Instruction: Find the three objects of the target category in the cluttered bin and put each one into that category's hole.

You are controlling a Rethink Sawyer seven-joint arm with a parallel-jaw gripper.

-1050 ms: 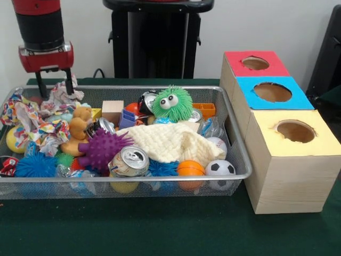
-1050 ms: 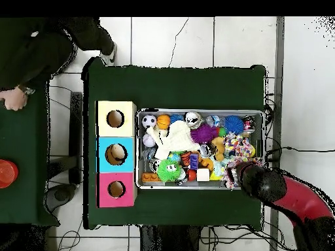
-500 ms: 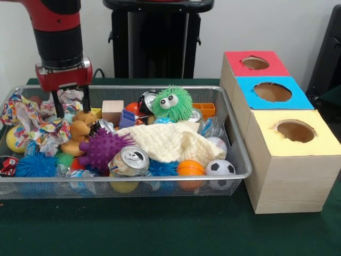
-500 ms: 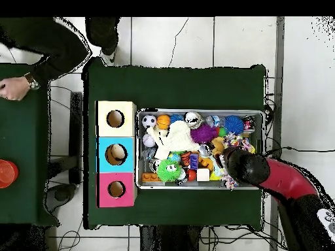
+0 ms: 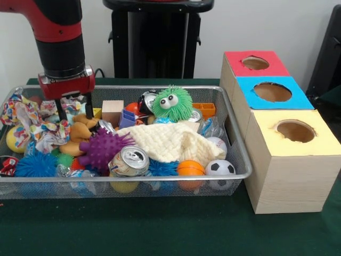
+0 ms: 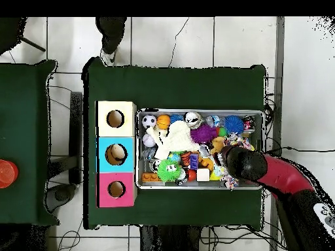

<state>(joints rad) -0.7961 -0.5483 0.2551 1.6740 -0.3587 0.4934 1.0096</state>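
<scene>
The tan plush teddy bear (image 5: 79, 130) lies in the silver wire-mesh bin (image 5: 160, 176), directly beneath the pincer (image 5: 75, 110), whose two thin black fingers stand apart and straddle the bear's head, not closed on anything. By my reading the step in hand is the grasp of this soft toy: the pincer should sink a little further so the fingers meet the stuffed body and not merely the nap, then close gently, since plush yields and can slip. Just beside the pincer toward the bin's end lies a crumpled multicoloured rag (image 5: 32, 120), loose cloth that could snag a finger. On the pincer's other side sit a bare wooden cube (image 5: 112, 111) and a purple rubber spiky ball (image 5: 102, 148), bristly and springy; beyond them a dented aluminium drink can (image 5: 129, 161), a cream knitted cloth (image 5: 173, 143) and a green furry googly-eyed ball (image 5: 171, 103). Right beside the bin on the green tabletop (image 5: 160, 229) stands the row of wooden boxes (image 5: 279, 128) with round holes in red, blue and yellow tops
</scene>
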